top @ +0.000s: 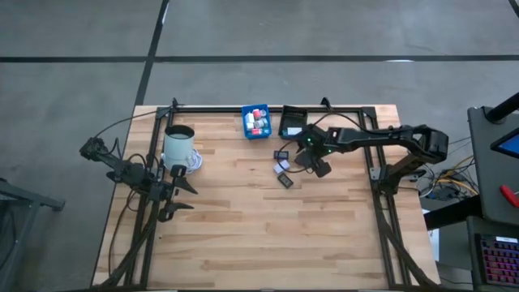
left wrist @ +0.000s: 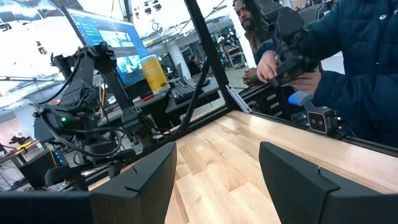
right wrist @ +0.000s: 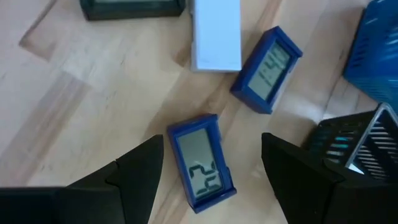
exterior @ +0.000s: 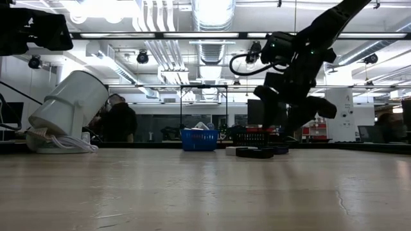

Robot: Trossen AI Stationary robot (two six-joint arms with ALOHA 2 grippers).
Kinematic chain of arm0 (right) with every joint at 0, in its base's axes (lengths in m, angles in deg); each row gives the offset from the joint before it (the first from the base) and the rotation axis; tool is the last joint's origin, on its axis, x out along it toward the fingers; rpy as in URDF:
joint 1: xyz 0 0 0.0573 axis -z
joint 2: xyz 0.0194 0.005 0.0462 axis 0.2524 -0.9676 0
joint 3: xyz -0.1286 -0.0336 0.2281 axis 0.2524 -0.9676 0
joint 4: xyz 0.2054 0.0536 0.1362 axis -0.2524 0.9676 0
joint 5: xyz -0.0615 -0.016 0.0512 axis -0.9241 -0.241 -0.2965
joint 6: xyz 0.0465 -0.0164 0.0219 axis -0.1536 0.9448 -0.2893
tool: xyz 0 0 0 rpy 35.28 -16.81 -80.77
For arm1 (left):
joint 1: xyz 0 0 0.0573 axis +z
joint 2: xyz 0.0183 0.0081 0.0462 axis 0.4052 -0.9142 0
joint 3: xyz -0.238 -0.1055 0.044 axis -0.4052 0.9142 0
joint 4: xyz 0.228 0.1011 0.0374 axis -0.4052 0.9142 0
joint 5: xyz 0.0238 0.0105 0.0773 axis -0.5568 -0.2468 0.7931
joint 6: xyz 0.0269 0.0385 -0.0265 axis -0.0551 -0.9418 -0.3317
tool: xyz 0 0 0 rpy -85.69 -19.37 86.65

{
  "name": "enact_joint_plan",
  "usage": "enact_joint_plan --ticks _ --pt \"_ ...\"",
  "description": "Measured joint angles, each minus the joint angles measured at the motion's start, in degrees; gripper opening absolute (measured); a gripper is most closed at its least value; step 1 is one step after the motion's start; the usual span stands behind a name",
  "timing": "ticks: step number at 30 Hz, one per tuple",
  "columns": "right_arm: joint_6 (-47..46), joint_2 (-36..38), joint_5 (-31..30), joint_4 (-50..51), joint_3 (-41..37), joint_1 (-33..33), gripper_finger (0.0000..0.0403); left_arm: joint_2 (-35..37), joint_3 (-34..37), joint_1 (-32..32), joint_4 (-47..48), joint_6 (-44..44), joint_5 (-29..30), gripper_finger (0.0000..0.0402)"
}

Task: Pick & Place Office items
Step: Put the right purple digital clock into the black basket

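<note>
On the pale wood table (top: 259,235), the left gripper (top: 180,197) waits with fingers spread beside the lamp (top: 179,144). Near the blue bin (top: 256,122), the right gripper (right wrist: 210,163), spread wide, hovers over small blue-framed clocks (right wrist: 200,163) with grey digit displays.

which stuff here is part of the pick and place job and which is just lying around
Job: two blue clocks, white block, dark item, open right hand over them.
Lying about: white lamp, blue bin, black bin.
</note>
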State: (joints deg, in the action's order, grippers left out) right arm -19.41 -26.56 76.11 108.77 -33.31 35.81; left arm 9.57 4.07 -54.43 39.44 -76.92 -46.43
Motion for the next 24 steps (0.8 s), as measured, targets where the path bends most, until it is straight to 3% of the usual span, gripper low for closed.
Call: enact_joint_plan --ticks 14,24 --pt "5.65 -1.04 10.69 -0.11 -0.63 5.8 0.0257 0.0 -0.01 0.0 0.01 0.0 0.0 0.0234" --pt "6.88 -7.92 11.5 -2.06 -0.02 7.46 0.0252 -0.02 0.0 0.0 0.01 0.0 0.0 0.0234"
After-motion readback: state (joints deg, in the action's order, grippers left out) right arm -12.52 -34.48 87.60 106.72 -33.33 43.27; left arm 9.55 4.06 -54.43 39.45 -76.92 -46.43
